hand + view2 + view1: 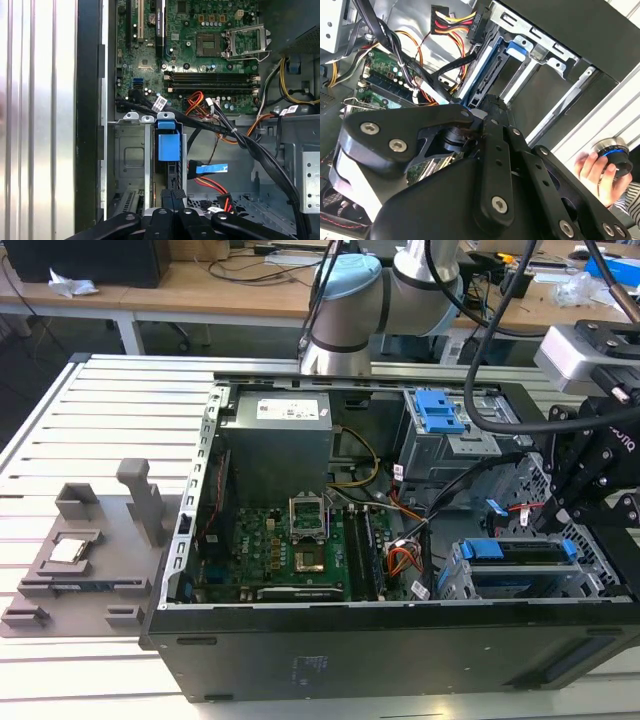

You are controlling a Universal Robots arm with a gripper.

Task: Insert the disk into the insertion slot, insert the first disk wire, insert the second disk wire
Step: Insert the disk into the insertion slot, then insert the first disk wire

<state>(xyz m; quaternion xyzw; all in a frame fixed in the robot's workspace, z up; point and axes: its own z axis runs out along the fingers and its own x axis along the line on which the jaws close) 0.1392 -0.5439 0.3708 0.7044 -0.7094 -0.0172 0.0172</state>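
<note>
Disk (pixel 487 550): there is just one, a flat box with a bright blue plastic frame. It sits inside the one insertion slot (pixel 455 580), a shiny metal cage full of little holes, in the open computer case (pixel 330 660). In the first wrist view its blue end (pixel 168 142) stands between two thin metal walls. One black end effector (pixel 585 485) hangs just above the cage at the exterior view's right. It is closed, and it holds nothing that can be seen. One green board (pixel 300 550) lies flat in the case. One bunch of red, orange and yellow wires (pixel 199 100) curls near the cage. One wide blue latch (pixel 440 410) has ribs. One hand (pixel 592 167) holds a round knob (pixel 615 155). One grey plastic holder (pixel 80 560) rests on the striped metal worktop (pixel 110 410).
</note>
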